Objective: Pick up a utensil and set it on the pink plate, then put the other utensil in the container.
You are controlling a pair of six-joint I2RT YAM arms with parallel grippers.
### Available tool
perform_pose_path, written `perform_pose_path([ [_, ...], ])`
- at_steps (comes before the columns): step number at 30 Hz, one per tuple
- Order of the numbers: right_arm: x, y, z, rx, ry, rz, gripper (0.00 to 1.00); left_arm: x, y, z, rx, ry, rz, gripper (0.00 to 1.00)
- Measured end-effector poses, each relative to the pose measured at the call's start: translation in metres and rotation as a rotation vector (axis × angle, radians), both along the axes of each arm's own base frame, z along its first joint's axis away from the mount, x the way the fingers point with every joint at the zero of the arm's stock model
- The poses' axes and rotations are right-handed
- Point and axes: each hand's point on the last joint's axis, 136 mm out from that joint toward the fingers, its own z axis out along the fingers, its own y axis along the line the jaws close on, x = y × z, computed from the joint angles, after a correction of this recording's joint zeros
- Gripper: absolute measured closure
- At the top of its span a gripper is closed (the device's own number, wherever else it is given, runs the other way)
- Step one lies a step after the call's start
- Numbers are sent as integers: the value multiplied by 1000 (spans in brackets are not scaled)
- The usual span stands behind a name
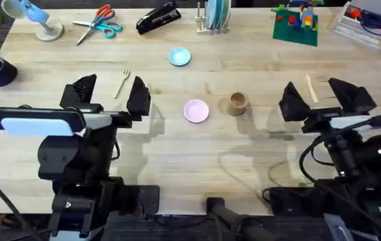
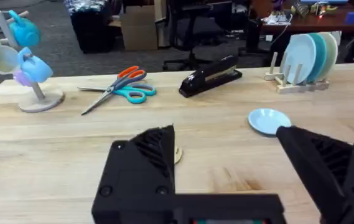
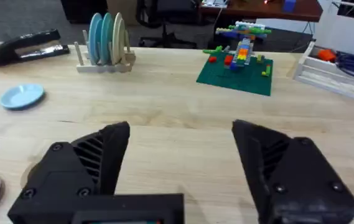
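Pale wood table [image 1: 177,161]. Pink plate [image 1: 196,110] mid-table, cup [image 1: 238,103] just right of it, apart. Fork [image 1: 122,83] lies far-left of the plate, between my left gripper's [image 1: 111,95] spread fingers. Spoon [image 1: 309,88] lies right of the cup, between my right gripper's [image 1: 324,99] fingers, also spread, holding nothing.
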Motion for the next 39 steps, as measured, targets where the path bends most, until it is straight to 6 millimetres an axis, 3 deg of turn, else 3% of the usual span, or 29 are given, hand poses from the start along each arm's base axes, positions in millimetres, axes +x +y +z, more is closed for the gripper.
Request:
perform_pose_path([
  [17, -7, 1, 0, 0, 72, 4, 8, -4, 0, -6, 4, 65, -1, 8],
  [20, -16, 0, 13, -3, 104, 3, 8, -13, 0, 14, 4, 92, -1, 8],
  [27, -46, 0, 89, -9, 109, 0, 7, -55, 0, 92, 4, 144, -2, 8],
  [30, -56, -1, 111, -10, 174, -1, 7, -67, -1, 121, 4, 206, -7, 8],
  [35, -62, -1, 133, -23, 335, 0, 7, -73, -2, 157, 7, 367, -15, 7],
  [39, -58, -1, 141, -34, 461, 5, 7, -67, -2, 169, 32, 522, -24, 8],
])
